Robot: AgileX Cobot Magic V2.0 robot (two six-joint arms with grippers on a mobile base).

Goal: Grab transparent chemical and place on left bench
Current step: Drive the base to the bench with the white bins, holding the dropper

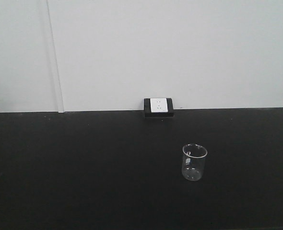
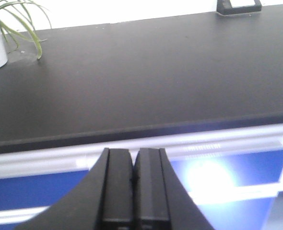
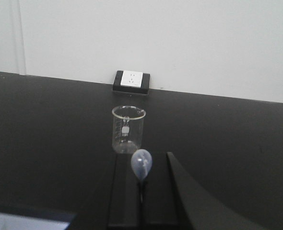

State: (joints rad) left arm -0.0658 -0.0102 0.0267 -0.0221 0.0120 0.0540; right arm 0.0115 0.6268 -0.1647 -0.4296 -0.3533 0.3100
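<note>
One empty beaker [image 1: 194,162] on black counter [image 1: 84,167]; right tool [image 3: 142,188] tight around transparent chemical [image 3: 141,164], left tool [image 2: 134,163] pinched together, bare.

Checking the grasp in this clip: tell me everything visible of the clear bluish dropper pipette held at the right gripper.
Of the clear, faintly bluish plastic dropper pipette only the soft rounded bulb shows plainly, translucent. Its thin stem runs down into the seam between the black right gripper's shut pads, which clamp it. The bulb sits in front of the clear glass beaker's base; whether they touch cannot be told.
</note>
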